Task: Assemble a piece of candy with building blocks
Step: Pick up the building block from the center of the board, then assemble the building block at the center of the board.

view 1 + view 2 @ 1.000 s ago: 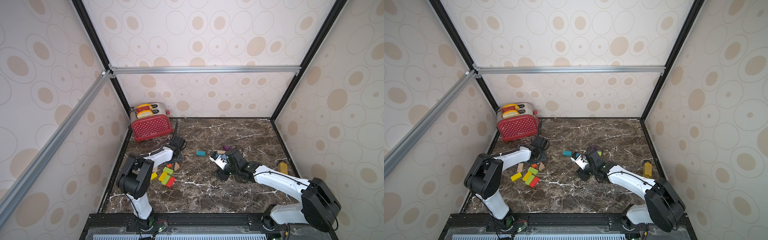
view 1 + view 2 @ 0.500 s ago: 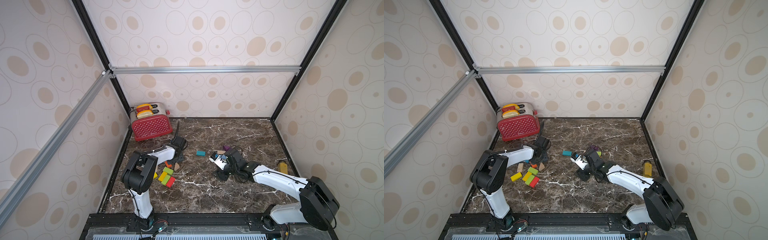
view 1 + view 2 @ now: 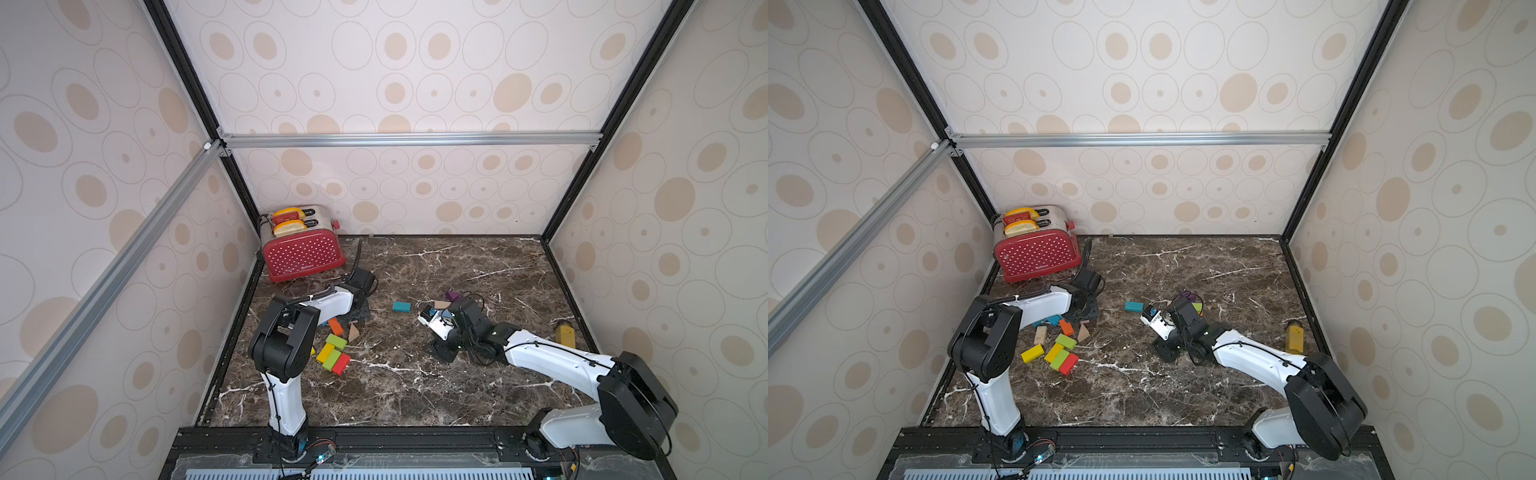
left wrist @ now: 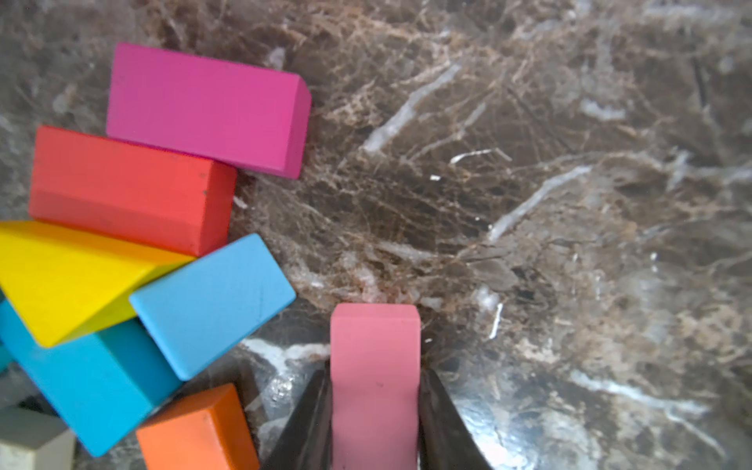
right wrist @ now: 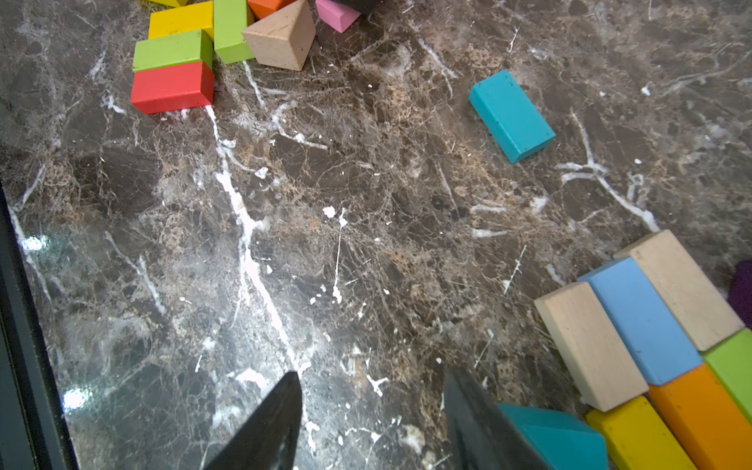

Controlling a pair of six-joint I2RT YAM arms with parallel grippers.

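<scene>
The left tool [image 4: 375, 368] grips a light pink wooden brick [image 4: 374, 346]. Both dark jaws press its long sides, and much of the brick sticks out past the fingertips. This is near the left edge of the dark marble table [image 3: 415, 386], at the rim of a loose heap of painted blocks. A light blue brick [image 4: 211, 305] lies just beside one jaw and touches a yellow wedge [image 4: 69, 280]. A red brick [image 4: 126, 187] and a magenta brick [image 4: 203, 108] lie beyond.

The right tool [image 5: 372, 378] is empty, its jaws apart over bare marble near the table's middle. Just beside it is a tight row of bricks [image 5: 643, 321] in bare wood, blue, orange, yellow and green, probably the candy under way.

The grip seems to sit toward one end of the pink brick, so on lifting it may swing or slide out on the smooth paint. A sideways pull could catch the light blue brick and topple the heap. Pushing the pink brick hard against the row could spread the aligned pieces.
</scene>
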